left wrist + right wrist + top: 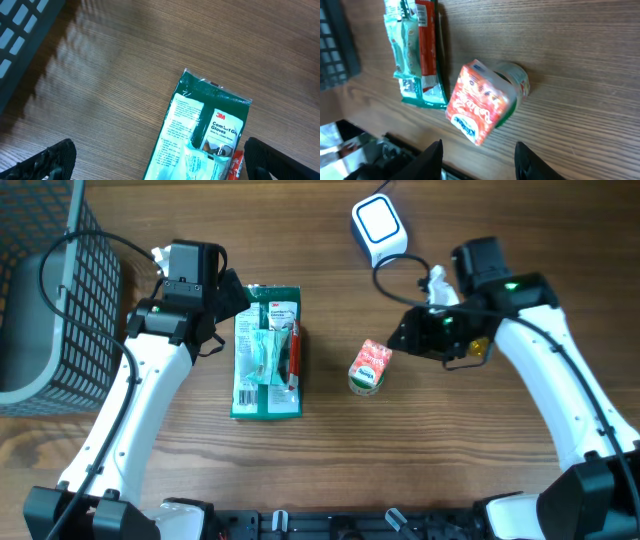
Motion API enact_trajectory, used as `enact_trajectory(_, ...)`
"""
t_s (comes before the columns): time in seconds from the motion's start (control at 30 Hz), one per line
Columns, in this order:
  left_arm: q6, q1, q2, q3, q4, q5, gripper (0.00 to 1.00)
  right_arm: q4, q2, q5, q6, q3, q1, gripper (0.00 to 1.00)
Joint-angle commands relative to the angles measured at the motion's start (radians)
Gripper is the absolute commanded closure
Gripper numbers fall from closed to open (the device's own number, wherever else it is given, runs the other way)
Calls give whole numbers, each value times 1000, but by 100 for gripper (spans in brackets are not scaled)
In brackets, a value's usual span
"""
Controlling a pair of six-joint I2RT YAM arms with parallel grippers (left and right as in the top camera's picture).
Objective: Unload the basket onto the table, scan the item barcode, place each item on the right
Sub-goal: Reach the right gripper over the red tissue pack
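A small red-and-white pack (372,358) (479,102) lies tilted against a round white tub with a green rim (516,80) at mid-table. My right gripper (402,338) (478,142) hovers just right of it, open, its two black fingers well above the table, clear of the pack. A white barcode scanner (378,222) with a cable sits at the back. A green 3M gloves package (266,352) (200,135) lies left of centre with a red strip pack (294,352) on top. My left gripper (238,298) (160,150) stands wide open over its top end, holding nothing.
A dark wire basket (60,290) fills the far left of the table, and its edge (20,20) shows in the left wrist view. The scanner's black cable (395,275) runs off toward the back. Bare wood lies between the package and the tub.
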Motion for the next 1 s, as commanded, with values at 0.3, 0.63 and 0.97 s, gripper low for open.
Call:
enact_trajectory(0.3, 15, 5, 5, -3, 3, 2, 0, 120, 7, 225, 220, -10, 229, 59)
enact_trajectory(0.63, 16, 5, 5, -3, 3, 2, 0, 155, 7, 225, 291, -11, 249, 0)
enact_trajectory(0.97, 15, 5, 5, -3, 3, 2, 0, 155, 7, 225, 292, -12, 249, 28)
